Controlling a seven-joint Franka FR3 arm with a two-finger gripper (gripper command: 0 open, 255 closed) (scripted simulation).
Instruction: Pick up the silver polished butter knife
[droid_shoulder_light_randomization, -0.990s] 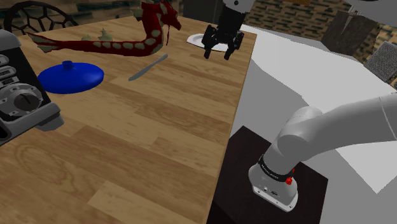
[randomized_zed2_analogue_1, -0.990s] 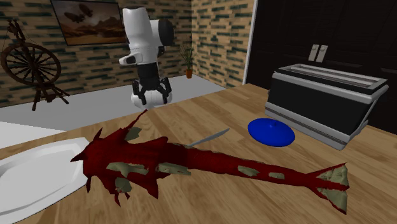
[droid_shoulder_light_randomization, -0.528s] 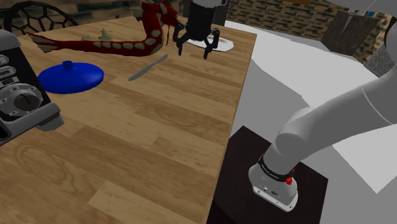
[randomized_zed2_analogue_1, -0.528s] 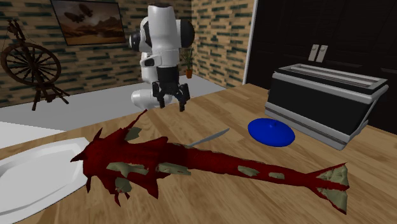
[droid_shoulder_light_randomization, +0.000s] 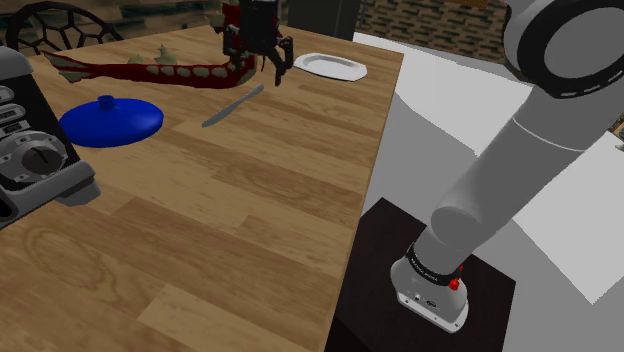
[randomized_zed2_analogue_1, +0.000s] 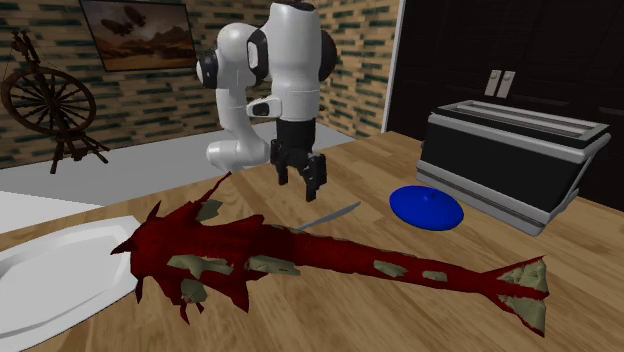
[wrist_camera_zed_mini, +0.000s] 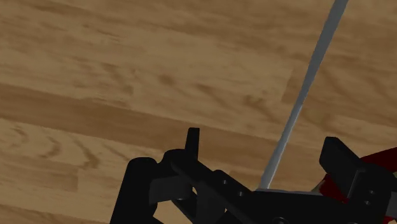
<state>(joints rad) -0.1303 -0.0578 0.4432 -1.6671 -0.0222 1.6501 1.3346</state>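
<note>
Starting at the shoulder view's left: a grey toaster-looking appliance (droid_shoulder_light_randomization: 32, 150) sits at the edge of the wooden desk (droid_shoulder_light_randomization: 250, 230), and just past it there's a flat blue disc with a little knob (droid_shoulder_light_randomization: 110, 120). Behind those, a long dark red dragon-ish figure with pale patches (droid_shoulder_light_randomization: 150, 68) lies stretched along the far side of the desk.

Next comes the butter knife (droid_shoulder_light_randomization: 233, 105). It's plain grey, lying flat on the wood at a slant, between the blue disc and the white plate (droid_shoulder_light_randomization: 330, 66). It's close to the red figure, but I can't tell if they touch.

The black fingers (droid_shoulder_light_randomization: 273, 68) hang in the air just above and behind the knife's far end, right in front of the dragon thing. They're spread apart with nothing in them. In the wrist view the knife (wrist_camera_zed_mini: 305, 89) runs as a thin strip across the wood and into the gap between the fingers (wrist_camera_zed_mini: 192, 143), nearer one of them and not touching either. A bit of red peeks in beside that nearer finger.

Further right is the desk's edge, then the white arm (droid_shoulder_light_randomization: 540, 110) arching over from its dark stand (droid_shoulder_light_randomization: 370, 270) at lower right.

From the second exterior view, left to right: a spinning wheel (randomized_zed2_analogue_1: 45, 105) by the brick wall, the arm in the middle, then the knife (randomized_zed2_analogue_1: 335, 213) just below the fingers (randomized_zed2_analogue_1: 319, 178), then the blue disc (randomized_zed2_analogue_1: 427, 207).
</note>
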